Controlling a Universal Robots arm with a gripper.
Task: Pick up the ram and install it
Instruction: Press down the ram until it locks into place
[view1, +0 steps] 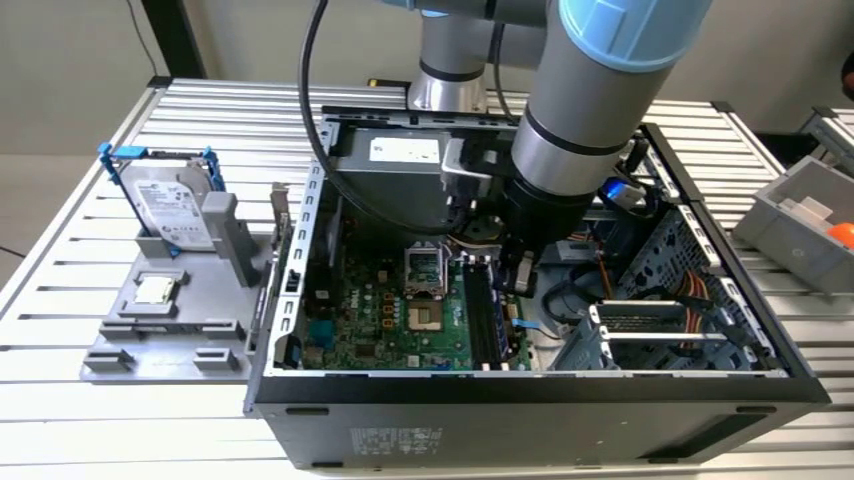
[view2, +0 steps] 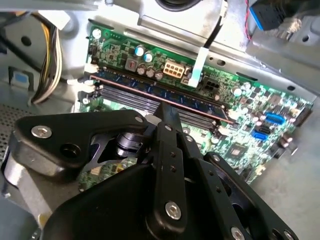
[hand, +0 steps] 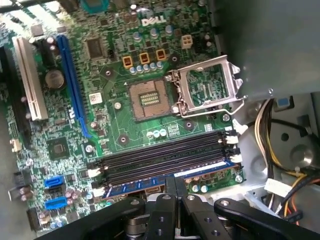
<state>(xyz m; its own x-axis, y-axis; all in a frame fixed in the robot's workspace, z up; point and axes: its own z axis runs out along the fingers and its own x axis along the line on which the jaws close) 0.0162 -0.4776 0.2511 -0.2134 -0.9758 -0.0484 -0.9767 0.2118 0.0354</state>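
one ram (view2: 165, 97), one hard drive (view1: 171, 205), one motherboard (hand: 125, 100)

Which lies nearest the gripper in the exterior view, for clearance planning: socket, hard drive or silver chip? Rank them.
1. Socket, inside the case beside the gripper.
2. Hard drive and silver chip, both out on the gray tray at the exterior view's left: too close to call.

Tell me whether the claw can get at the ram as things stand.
Probably yes: in the second wrist view the claw sits right over the ram, which stands on edge on the motherboard, with nothing between them.
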